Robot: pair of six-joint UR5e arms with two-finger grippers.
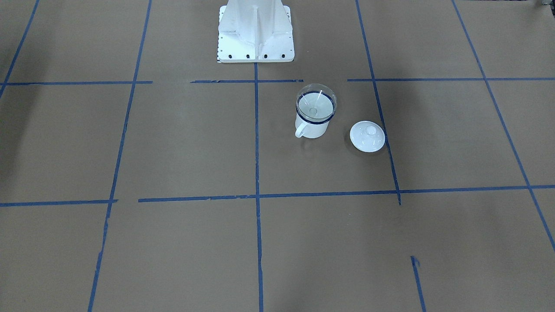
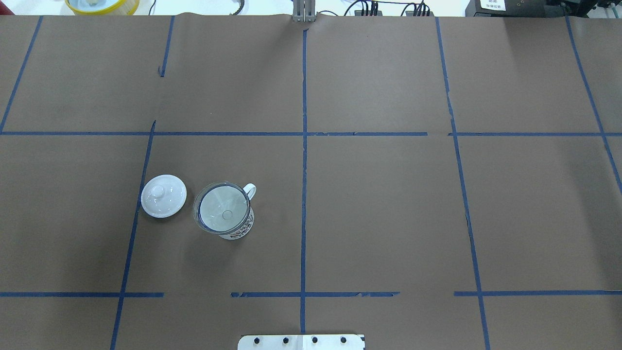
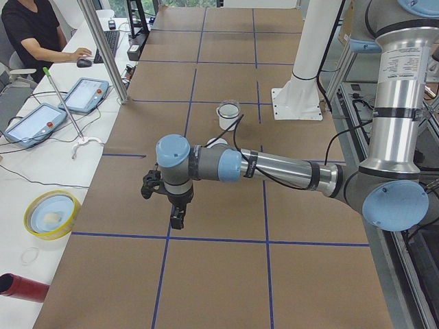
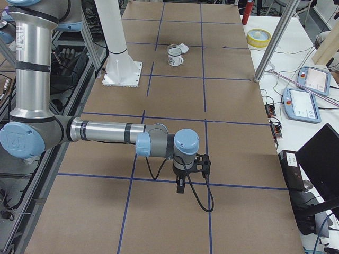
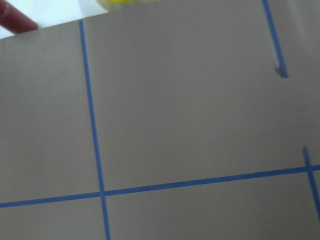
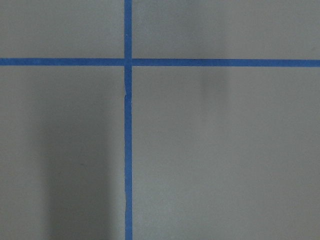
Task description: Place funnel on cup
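Note:
The clear funnel sits upright in the mouth of the white cup, its stem down inside. In the overhead view the funnel covers the cup, whose handle points toward the far side. No gripper shows in the overhead or front views. The left gripper hangs above the table well away from the cup; I cannot tell if it is open or shut. The right gripper hangs far from the cup; I cannot tell its state either. The right wrist view shows only brown paper and blue tape; the left one also catches a red object and the yellow-rimmed bowl at its top edge.
A round white knobbed lid lies flat beside the cup, also in the overhead view. The robot base stands at the table's edge. A yellow-rimmed bowl, a metal post and an operator are off the table's side.

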